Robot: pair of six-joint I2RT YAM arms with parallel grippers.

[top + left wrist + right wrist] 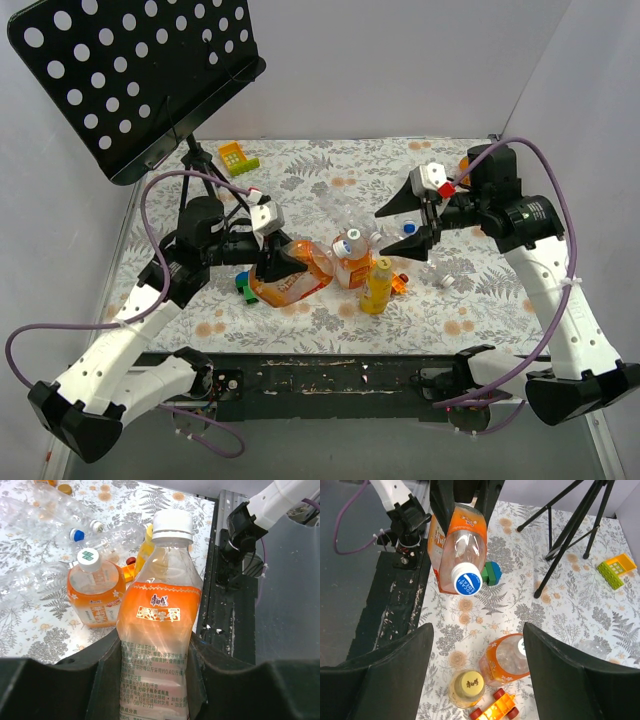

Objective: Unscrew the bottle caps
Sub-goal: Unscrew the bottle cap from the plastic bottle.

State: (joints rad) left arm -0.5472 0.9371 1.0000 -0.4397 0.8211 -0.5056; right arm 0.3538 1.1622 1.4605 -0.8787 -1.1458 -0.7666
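Floral table; left claw clamps bottle, cap facing spread right claw.

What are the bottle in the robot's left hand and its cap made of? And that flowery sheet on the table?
The bottle looks like thin clear plastic: light shines through it, with glossy glints and an orange printed label. Its cap seems stiffer opaque white plastic, finely ribbed round the side. The flowery sheet looks matte and printed, cloth or vinyl; I cannot tell which.
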